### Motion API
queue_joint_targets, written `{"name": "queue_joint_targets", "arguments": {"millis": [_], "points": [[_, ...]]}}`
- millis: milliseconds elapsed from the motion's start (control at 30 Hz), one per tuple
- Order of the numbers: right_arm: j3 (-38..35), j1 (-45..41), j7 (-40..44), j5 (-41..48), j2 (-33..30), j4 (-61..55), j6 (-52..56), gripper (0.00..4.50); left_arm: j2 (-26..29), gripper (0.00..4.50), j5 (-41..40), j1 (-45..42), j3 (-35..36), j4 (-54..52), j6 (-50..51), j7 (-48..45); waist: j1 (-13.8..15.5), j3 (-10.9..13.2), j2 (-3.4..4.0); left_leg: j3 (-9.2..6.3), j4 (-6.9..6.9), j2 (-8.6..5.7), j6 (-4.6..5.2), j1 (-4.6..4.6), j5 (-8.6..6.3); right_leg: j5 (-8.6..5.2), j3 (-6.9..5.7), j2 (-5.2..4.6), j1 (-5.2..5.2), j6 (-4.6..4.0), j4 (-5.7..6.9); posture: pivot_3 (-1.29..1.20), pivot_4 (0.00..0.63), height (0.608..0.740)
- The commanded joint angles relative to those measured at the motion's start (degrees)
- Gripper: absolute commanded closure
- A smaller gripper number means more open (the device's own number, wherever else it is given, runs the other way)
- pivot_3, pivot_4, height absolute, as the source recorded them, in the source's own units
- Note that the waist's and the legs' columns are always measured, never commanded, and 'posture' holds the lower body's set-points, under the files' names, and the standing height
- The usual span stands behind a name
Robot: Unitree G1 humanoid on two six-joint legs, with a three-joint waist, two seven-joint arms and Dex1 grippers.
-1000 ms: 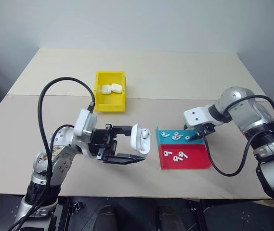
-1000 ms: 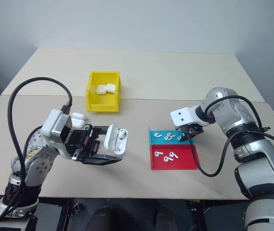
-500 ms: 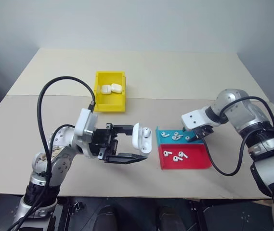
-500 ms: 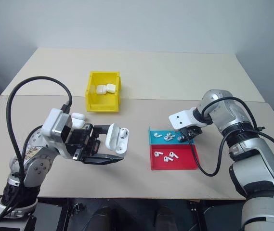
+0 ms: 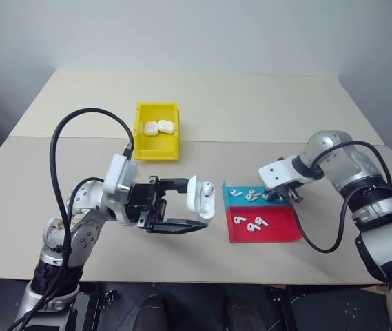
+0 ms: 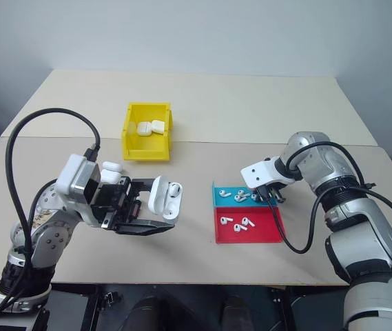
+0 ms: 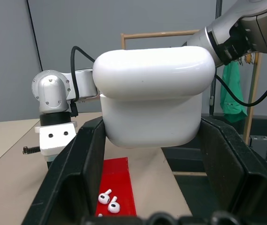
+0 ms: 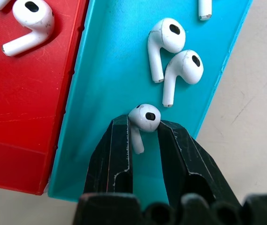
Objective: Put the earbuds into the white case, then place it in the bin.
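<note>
Gripping stage: you are picking one earbud point(image 8: 144, 118) out of the blue tray point(image 8: 119, 93); another is already seated in the open case, by the look of it.

Right gripper point(image 8: 142, 140): its two black fingers straddle that earbud's stem, the rounded head just above the tips. They are drawn close around it; you cannot tell whether they already pinch it.

Left gripper point(image 5: 182, 205): pressed together on the white case point(image 5: 200, 197), lid hinged open, held off the table at centre frame of the head view, just left of the trays.

Remaining earbuds point(image 8: 178, 70): two lie touching each other farther along the blue tray; more sit in the red tray point(image 5: 264, 227), lower right of centre.

Bin point(image 5: 158, 131): yellow, upper left of centre, well apart from both arms, with white cases point(image 5: 159, 127) already lying inside.

Risk, slip: the stem is thin and glossy; a grip on the stem alone may let the bud rotate or drop on lift.

Risk, neighbours: a sideways drag could nudge the nearby pair.

Risk, tray: downward pressure near the tray's edge may tip or shift it.

Risk, insertion: if the bud hangs askew, it may miss the socket; keep the case steady.
</note>
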Motion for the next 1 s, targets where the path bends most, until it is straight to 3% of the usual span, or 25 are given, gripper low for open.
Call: {"name": "queue_joint_targets", "arguments": {"millis": [33, 133, 367, 433, 567, 667, 800, 1000], "points": [[-2.21, 1.34, 0.85, 1.81, -0.72, -1.82, 2.51, 3.87, 0.25, 1.77, -0.92, -0.53, 0.78, -0.21, -0.36, -0.5, -0.01, 0.0, 0.0, 0.0, 0.0, 0.0, 0.0, 0.02, 0.0, 0.0, 0.0, 0.0, 0.02, 0.0, 0.0, 0.0, 0.15, 0.74], [-5.52, 1.03, 1.27, 4.96, -1.42, -3.41, 6.27, 3.87, 0.09, 1.77, -0.79, -0.93, 0.51, 0.11, -0.37, -0.66, 0.0, 0.0, 0.0, 0.0, 0.0, 0.0, 0.0, 0.02, 0.0, 0.0, 0.01, 0.0, 0.02, 0.0, 0.0, 0.0, 0.15, 0.74], [-21.56, 3.66, 1.44, 23.94, -3.75, -19.03, 29.19, 3.87, -0.26, 1.77, -1.32, -2.75, 1.06, 2.34, -0.22, -0.99, 0.44, 0.03, 0.05, 0.0, -0.02, 0.0, 0.0, -0.07, 0.0, 0.0, -0.01, 0.0, -0.06, 0.0, 0.0, 0.0, 0.15, 0.74], [-27.31, 8.04, -3.57, 29.08, -3.03, -28.06, 32.77, 3.87, -0.47, 1.77, -1.3, -3.07, 1.16, 3.06, -0.31, -1.07, 0.59, 0.03, 0.05, 0.0, -0.02, 0.0, 0.0, -0.05, 0.0, 0.0, -0.02, 0.0, -0.03, 0.0, 0.0, 0.0, 0.15, 0.74], [-39.12, 14.33, -17.85, 43.53, 4.39, -46.03, 46.42, 3.87, -1.1, 1.77, -0.43, -4.5, 1.23, 5.51, -1.27, -1.53, 0.56, 0.03, 0.05, -0.02, 0.05, 0.0, 0.0, -0.04, 0.0, 0.0, 0.01, 0.0, -0.05, 0.0, 0.11, 0.0, 0.15, 0.74], [-45.73, 16.94, -25.7, 59.2, 9.37, -54.49, 58.0, 3.87, -1.62, 1.77, -0.12, -6.4, 1.11, 7.81, -1.42, -2.11, 0.67, 0.03, 0.05, -0.04, 0.07, 0.0, 0.0, -0.05, 0.0, 0.0, 0.0, 0.0, -0.06, 0.0, 0.53, 0.0, 0.15, 0.74], [-46.51, 21.91, -30.03, 70.39, 10.78, -63.97, 63.46, 3.87, -2.3, 1.77, 1.25, -9.56, 0.48, 11.13, -2.28, -3.22, 1.24, 0.03, 0.05, -0.1, 0.07, 0.0, 0.02, -0.06, -0.01, 0.0, -0.04, 0.0, 0.03, 0.0, 0.46, 0.0, 0.15, 0.74], [-43.0, 25.66, -35.42, 74.85, 10.21, -70.47, 64.55, 3.87, -3.32, 1.77, 2.43, -11.12, 0.32, 12.78, -2.79, -3.65, 1.15, 0.03, 0.05, -0.11, 0.06, -0.01, 0.04, -0.05, -0.02, 0.0, -0.03, 0.0, 0.02, 0.0, 0.48, 0.0, 0.15, 0.74]]}}
